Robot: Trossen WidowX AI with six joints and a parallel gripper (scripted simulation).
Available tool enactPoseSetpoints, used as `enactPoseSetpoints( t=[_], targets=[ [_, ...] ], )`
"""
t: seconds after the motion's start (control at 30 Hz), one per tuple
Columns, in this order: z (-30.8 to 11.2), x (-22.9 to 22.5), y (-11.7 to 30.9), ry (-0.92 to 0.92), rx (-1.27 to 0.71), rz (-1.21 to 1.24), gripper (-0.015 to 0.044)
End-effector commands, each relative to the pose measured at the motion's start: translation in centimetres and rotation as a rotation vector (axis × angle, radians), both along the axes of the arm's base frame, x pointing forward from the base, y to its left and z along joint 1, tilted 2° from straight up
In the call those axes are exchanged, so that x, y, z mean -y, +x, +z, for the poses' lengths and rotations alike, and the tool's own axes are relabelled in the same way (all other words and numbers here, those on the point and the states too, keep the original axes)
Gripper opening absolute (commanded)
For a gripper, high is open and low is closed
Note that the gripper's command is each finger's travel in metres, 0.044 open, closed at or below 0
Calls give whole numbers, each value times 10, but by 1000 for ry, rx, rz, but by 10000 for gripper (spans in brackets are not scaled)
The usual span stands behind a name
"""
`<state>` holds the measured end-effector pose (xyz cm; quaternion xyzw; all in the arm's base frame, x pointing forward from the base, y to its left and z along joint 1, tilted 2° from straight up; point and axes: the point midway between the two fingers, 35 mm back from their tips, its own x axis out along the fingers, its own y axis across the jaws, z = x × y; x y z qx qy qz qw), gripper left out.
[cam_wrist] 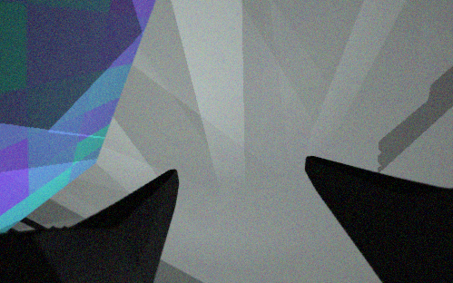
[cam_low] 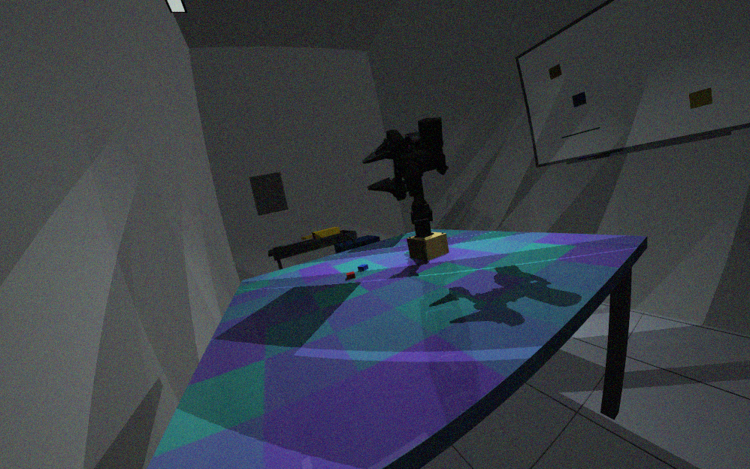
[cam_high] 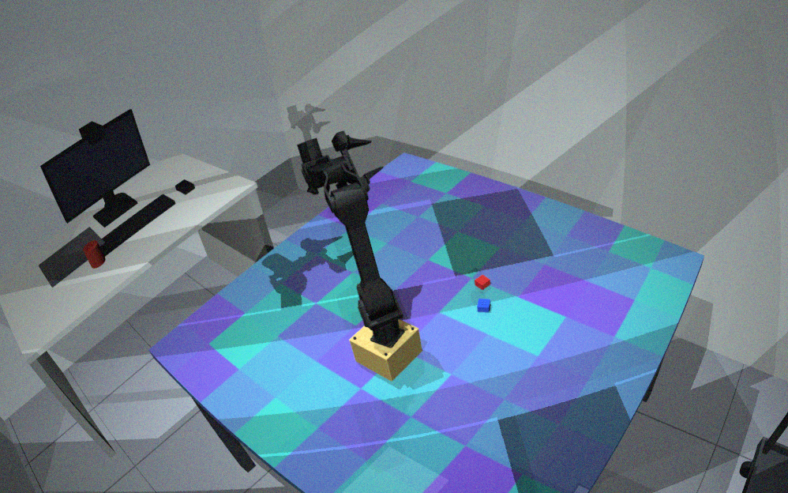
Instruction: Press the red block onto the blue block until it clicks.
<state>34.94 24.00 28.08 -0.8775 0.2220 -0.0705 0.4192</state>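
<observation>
Hovering high above the table point(cam_high: 501, 361) point(cam_low: 401, 326) point(cam_wrist: 65, 109), my pincer point(cam_high: 377, 155) point(cam_low: 365, 174) point(cam_wrist: 241, 169) gapes wide with nothing between its fingers. Red point(cam_high: 482, 282) point(cam_low: 350, 275) sits near blue point(cam_high: 483, 305) point(cam_low: 363, 267), apart from it.

Below our gripper point(cam_high: 376, 155) point(cam_low: 365, 174) point(cam_wrist: 241, 169) and well apart from it, one block point(cam_high: 482, 282) point(cam_low: 350, 274) sits near another block point(cam_high: 483, 305) point(cam_low: 363, 267) on our table point(cam_high: 317, 382) point(cam_low: 308, 378) point(cam_wrist: 2, 192).

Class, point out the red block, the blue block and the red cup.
Red block point(cam_high: 482, 282) point(cam_low: 350, 275): top and exterior views, middle.
Blue block point(cam_high: 483, 305) point(cam_low: 363, 267): both views, middle.
Red cup point(cam_high: 95, 254): top view, side.
</observation>
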Motion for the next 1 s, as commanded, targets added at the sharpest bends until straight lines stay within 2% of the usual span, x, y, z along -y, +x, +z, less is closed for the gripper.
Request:
enactPoseSetpoints(
  t=[0.0, 0.13, 0.3, 0.47, 0.7, 0.97],
  targets=[
    [0, 0, 0, 0, 0, 0, 426],
    [-22, 24, 33, 110, -29, -12, 440],
    [-70, 83, 79, 371, -108, -98, 440],
    [-118, 149, 100, 668, -183, -271, 440],
    [-175, 232, 91, 1079, -226, -621, 440],
    [-226, 315, 37, 1571, -145, -1238, 440]
  ],
)
